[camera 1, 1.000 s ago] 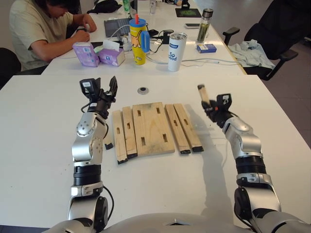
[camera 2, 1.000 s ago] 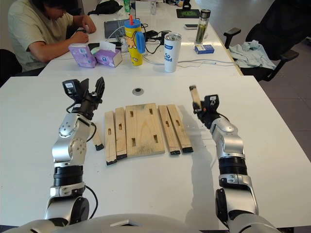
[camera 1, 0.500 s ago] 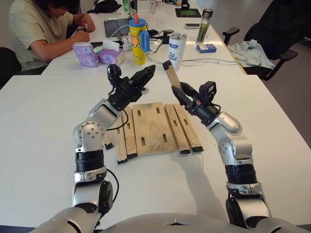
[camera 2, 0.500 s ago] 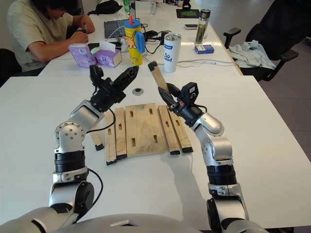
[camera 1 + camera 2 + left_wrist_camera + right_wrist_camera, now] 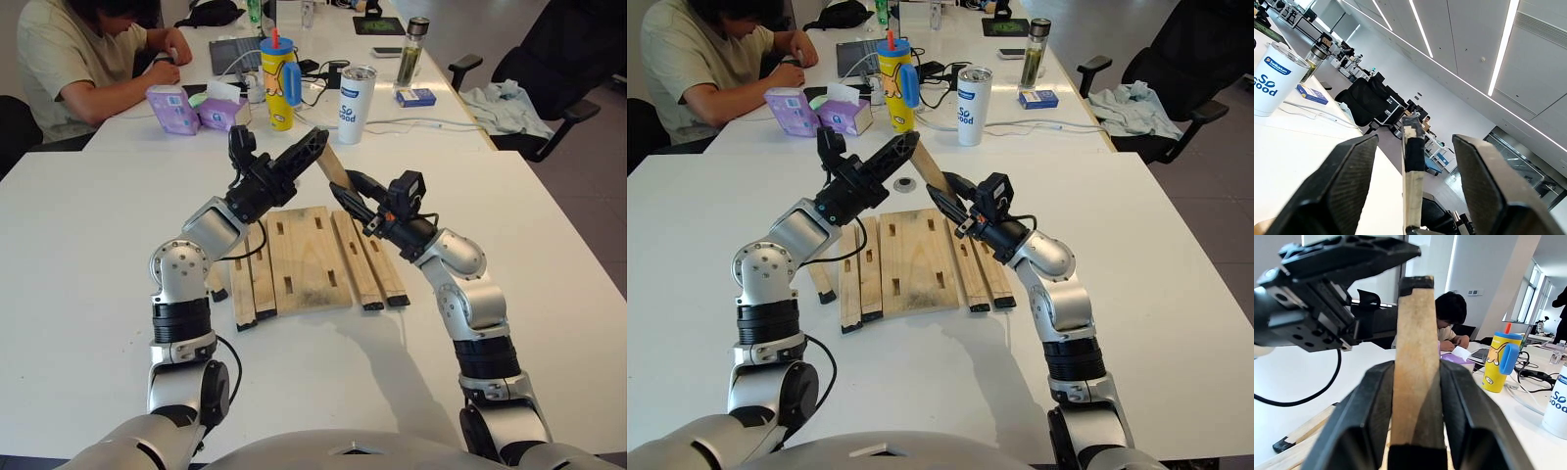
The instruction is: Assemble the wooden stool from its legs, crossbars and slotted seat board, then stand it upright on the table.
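The slotted seat board (image 5: 304, 259) lies flat on the white table (image 5: 88, 255). Two wooden bars (image 5: 250, 272) lie at its left and two more (image 5: 367, 257) at its right. A short black-tipped piece (image 5: 820, 284) lies beside my left arm. My right gripper (image 5: 355, 196) is shut on a black-tipped wooden crossbar (image 5: 335, 168), held tilted in the air above the board's far edge. In the right wrist view the crossbar (image 5: 1415, 357) stands between the fingers (image 5: 1371, 416). My left gripper (image 5: 1415, 142) is open, its fingers (image 5: 1347, 186) on either side of the crossbar's top end without touching it.
On the far table stand a white tumbler (image 5: 357, 103), a yellow cup (image 5: 279, 83), tissue packs (image 5: 196, 108) and cables, with a person writing there. A round grommet (image 5: 904, 183) sits in the table behind the board. A black chair (image 5: 558, 69) stands at the far right.
Both arms have swung in over the board. The right gripper carried the crossbar leftward and tilted it; the left gripper came up to the crossbar's top end and now straddles it.
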You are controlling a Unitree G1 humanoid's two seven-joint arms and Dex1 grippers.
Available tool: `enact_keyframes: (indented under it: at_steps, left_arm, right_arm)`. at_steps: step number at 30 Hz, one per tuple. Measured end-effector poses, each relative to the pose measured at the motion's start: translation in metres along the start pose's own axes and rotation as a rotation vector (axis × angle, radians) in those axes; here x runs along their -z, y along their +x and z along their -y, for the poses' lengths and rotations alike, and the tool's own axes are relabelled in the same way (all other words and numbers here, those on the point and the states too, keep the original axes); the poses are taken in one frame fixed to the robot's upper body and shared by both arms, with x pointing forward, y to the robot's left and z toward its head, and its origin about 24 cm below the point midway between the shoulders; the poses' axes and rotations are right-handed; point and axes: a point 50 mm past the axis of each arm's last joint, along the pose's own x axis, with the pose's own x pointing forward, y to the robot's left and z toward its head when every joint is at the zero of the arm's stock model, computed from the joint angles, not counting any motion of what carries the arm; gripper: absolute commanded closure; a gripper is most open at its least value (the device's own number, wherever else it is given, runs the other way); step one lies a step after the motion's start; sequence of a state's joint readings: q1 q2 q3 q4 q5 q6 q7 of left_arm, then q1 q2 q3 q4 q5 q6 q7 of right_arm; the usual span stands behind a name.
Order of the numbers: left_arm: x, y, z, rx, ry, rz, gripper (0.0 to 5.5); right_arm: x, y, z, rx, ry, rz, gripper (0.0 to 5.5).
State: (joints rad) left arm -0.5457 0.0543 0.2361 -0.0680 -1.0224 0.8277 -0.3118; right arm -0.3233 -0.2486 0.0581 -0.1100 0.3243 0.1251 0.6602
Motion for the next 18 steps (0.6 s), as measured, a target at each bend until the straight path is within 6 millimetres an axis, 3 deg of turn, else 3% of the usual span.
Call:
enact_keyframes:
  at_steps: [11, 18]
  left_arm:
    - [-0.0012, 0.0017, 0.0008, -0.008, 0.006, 0.000, 5.01]
    - [-0.0007, 0.0019, 0.0008, -0.012, 0.012, -0.008, 5.06]
  right_arm:
    - [0.0027, -0.0019, -0.0031, -0.005, -0.044, -0.006, 4.18]
    - [0.0028, -0.0020, -0.0028, -0.001, -0.056, -0.003, 4.18]
